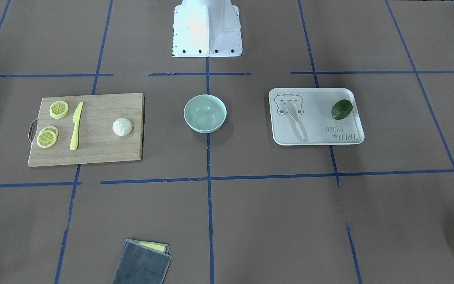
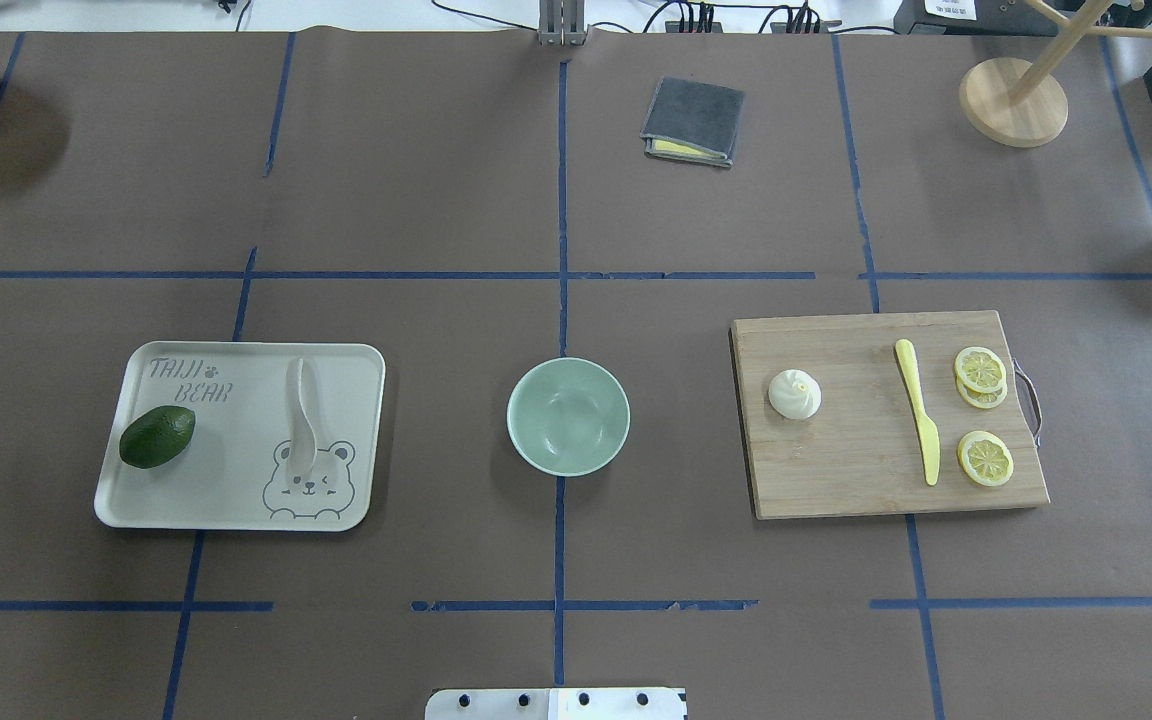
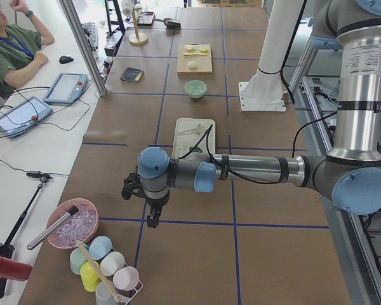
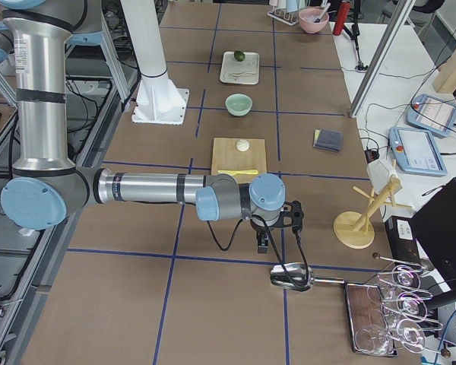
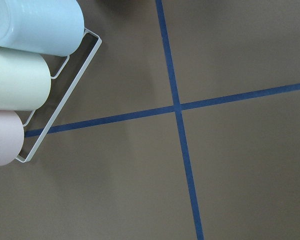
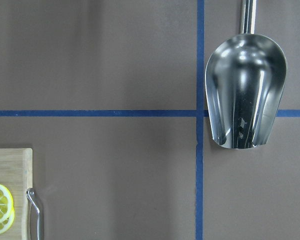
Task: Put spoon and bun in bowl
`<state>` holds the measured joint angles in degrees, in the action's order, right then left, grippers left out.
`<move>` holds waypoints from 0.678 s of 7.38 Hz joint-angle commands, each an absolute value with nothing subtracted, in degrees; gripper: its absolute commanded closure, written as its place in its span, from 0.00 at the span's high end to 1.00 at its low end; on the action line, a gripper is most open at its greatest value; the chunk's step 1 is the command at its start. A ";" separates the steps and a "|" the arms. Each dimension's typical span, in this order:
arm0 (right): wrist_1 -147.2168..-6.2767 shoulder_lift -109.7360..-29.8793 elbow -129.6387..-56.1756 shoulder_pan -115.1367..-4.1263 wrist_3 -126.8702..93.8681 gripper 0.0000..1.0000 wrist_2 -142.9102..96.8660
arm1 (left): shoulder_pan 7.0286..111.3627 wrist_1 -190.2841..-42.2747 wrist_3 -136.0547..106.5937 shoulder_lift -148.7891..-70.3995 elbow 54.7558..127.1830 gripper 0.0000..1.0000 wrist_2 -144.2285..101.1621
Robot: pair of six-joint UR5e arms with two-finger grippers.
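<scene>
The white spoon (image 1: 296,118) lies on a pale tray (image 1: 317,134), also seen from overhead (image 2: 304,415). The white bun (image 1: 122,127) sits on a wooden cutting board (image 1: 93,154), also seen from overhead (image 2: 795,393). The mint-green bowl (image 1: 205,113) stands empty at the table's middle (image 2: 568,416). My left gripper (image 3: 151,219) hangs beyond the tray's end of the table, far from the spoon. My right gripper (image 4: 263,245) hangs beyond the board, far from the bun. Both show only in side views, but they are open.
A dark green fruit (image 2: 157,437) lies on the tray. A yellow knife (image 2: 918,410) and lemon slices (image 2: 984,458) lie on the board. A grey cloth (image 2: 693,121) lies at the far side. A metal scoop (image 6: 245,90) and a cup rack (image 5: 20,75) sit at the table's ends.
</scene>
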<state>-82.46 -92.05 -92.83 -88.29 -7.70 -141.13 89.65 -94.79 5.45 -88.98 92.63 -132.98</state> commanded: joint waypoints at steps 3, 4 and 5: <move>-82.00 -92.20 -92.99 -88.33 -7.65 1.00 -140.54 | 89.47 -95.36 5.10 -89.47 96.91 1.00 -132.81; -81.91 -92.28 -93.68 -88.33 -7.65 1.00 -140.54 | 87.30 -96.49 2.23 -89.91 101.21 1.00 -132.63; -81.91 -92.11 -94.21 -88.33 -7.73 1.00 -140.62 | 82.14 -99.98 -6.07 -89.91 104.38 1.00 -131.50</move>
